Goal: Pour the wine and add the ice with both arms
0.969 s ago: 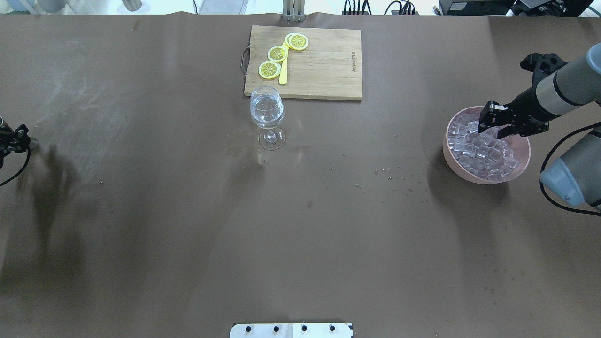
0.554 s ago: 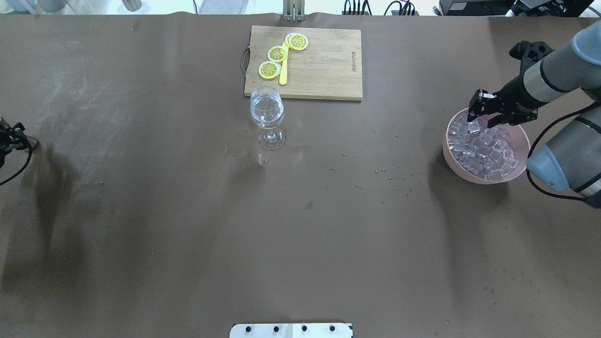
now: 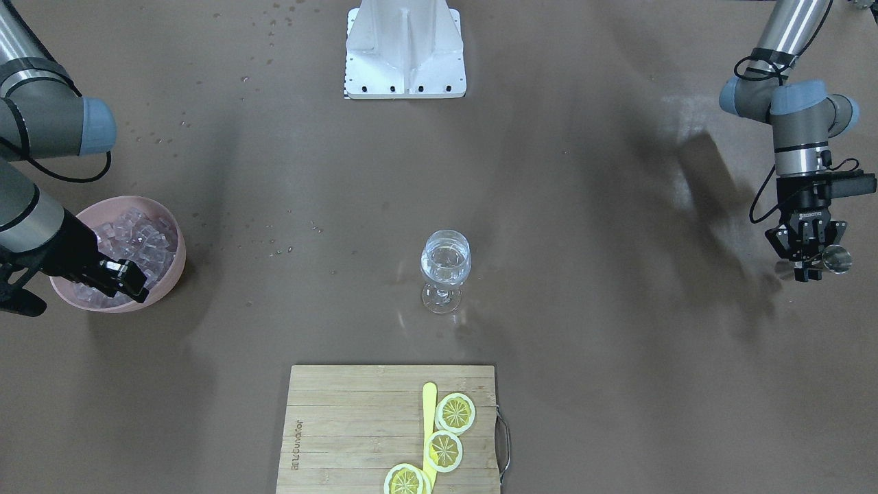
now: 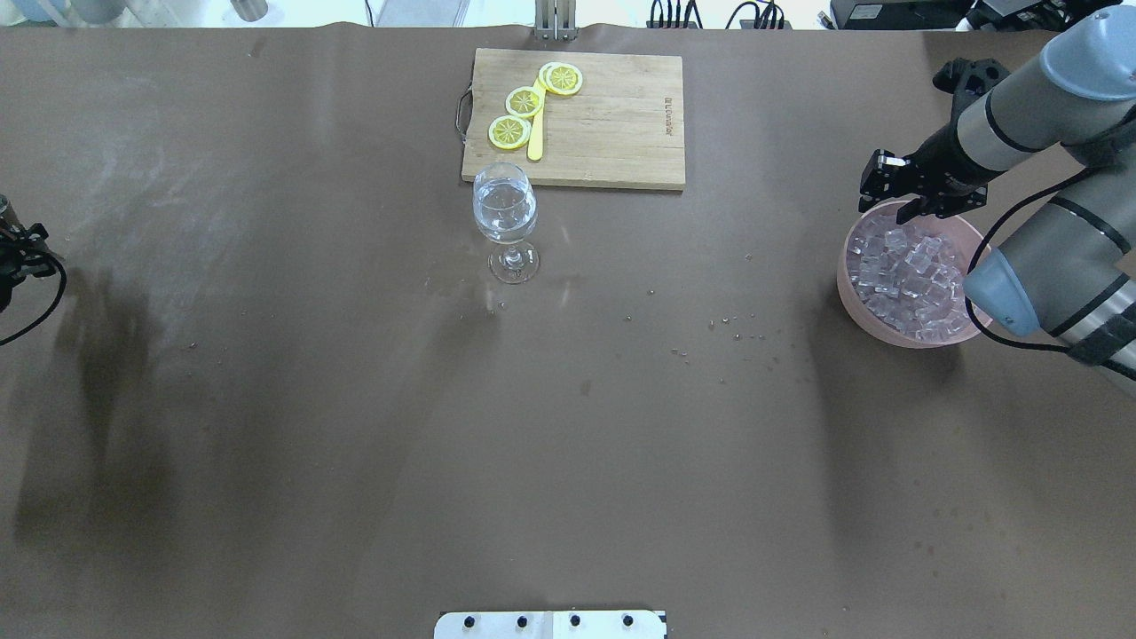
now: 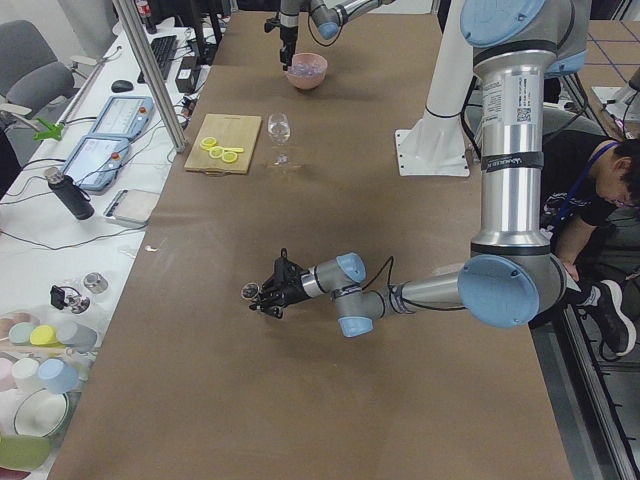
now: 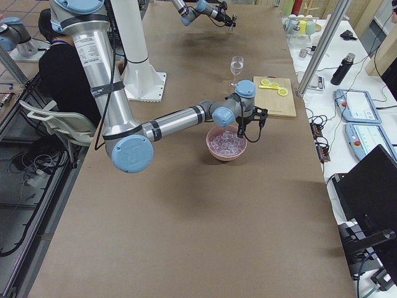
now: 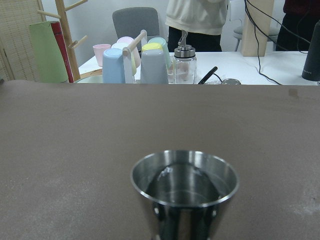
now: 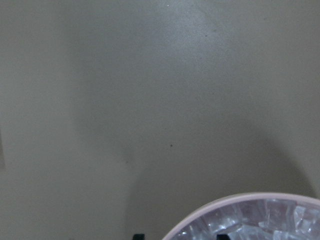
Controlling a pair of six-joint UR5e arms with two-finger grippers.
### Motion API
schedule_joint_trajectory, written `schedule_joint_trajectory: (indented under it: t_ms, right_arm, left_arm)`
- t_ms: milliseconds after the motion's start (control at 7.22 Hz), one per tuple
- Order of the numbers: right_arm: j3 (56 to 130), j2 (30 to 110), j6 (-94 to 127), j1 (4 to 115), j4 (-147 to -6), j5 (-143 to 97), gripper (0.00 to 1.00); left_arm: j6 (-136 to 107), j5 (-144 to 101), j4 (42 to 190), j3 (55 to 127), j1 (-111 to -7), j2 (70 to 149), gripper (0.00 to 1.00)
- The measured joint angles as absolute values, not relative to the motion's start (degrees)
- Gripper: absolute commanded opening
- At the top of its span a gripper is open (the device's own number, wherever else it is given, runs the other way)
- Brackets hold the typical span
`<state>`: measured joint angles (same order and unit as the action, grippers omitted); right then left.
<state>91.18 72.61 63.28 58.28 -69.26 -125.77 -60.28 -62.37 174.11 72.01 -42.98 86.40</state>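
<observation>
A pink bowl at the right holds the ice, many clear cubes; it also shows in the front view. My right gripper hangs over the bowl's far rim, clear of the pile, and is part open, with nothing in it. The wine glass stands mid-table with clear liquid in it. My left gripper is at the table's far left, shut on a small steel cup with a little clear liquid inside.
A wooden cutting board with lemon slices and a yellow knife lies just beyond the glass. The white base block sits at the robot's edge. Small drops dot the table between glass and bowl.
My right gripper has moved away from the robot, to the bowl's far rim. The left gripper has hardly moved.
</observation>
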Motion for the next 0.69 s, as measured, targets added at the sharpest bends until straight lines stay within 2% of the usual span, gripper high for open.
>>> schedule_joint_trajectory:
  t_ms: [415,692]
  right_arm:
    - [91.94,74.06,62.91,58.86,-69.03,-126.13,0.58]
    - [91.92,74.85,62.81,58.84,-68.83,-125.63,0.58]
  left_arm:
    - [-56.82,-61.87,172.85,75.05,-44.01,89.39,0.21]
    - [-53.57,-61.80,167.56,81.57,-44.49,90.41,0.20]
